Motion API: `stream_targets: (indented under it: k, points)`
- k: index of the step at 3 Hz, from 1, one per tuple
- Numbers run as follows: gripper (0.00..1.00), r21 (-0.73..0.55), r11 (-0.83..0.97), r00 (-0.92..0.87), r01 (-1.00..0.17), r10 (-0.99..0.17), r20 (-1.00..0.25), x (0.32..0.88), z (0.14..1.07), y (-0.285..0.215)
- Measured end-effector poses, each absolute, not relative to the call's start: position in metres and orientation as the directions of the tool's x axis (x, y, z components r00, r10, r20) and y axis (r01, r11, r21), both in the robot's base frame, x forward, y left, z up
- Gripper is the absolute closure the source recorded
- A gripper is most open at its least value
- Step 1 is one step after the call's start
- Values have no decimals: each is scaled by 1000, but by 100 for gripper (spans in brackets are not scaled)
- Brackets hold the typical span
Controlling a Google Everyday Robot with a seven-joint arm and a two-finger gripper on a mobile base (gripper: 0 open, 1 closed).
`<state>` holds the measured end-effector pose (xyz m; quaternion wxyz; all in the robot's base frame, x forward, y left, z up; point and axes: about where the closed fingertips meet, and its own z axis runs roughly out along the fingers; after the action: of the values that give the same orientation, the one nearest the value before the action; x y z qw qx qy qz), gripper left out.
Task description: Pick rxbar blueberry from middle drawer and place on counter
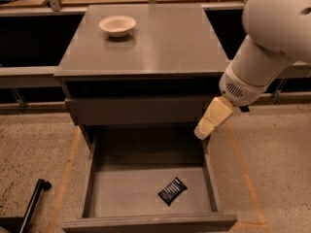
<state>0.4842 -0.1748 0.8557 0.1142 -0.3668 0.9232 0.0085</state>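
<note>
The rxbar blueberry, a small dark wrapper with pale print, lies flat on the floor of the open middle drawer, toward its front right. The grey counter tops the cabinet above. My gripper, cream-coloured at the end of the white arm, hangs above the drawer's right wall, up and to the right of the bar and not touching it.
A cream bowl sits at the back left of the counter. A plain closed drawer front is above the open drawer. A black handle lies on the speckled floor at the lower left. The white arm fills the upper right.
</note>
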Motion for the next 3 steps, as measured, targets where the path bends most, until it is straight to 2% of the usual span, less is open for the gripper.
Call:
stream_targets:
  k: [1,3]
  points:
    - [0,-64,788,-774,-612,-613,-156,498,802,-161]
    - [0,-18,871,-859,-491,-487,-159,503,786,-168]
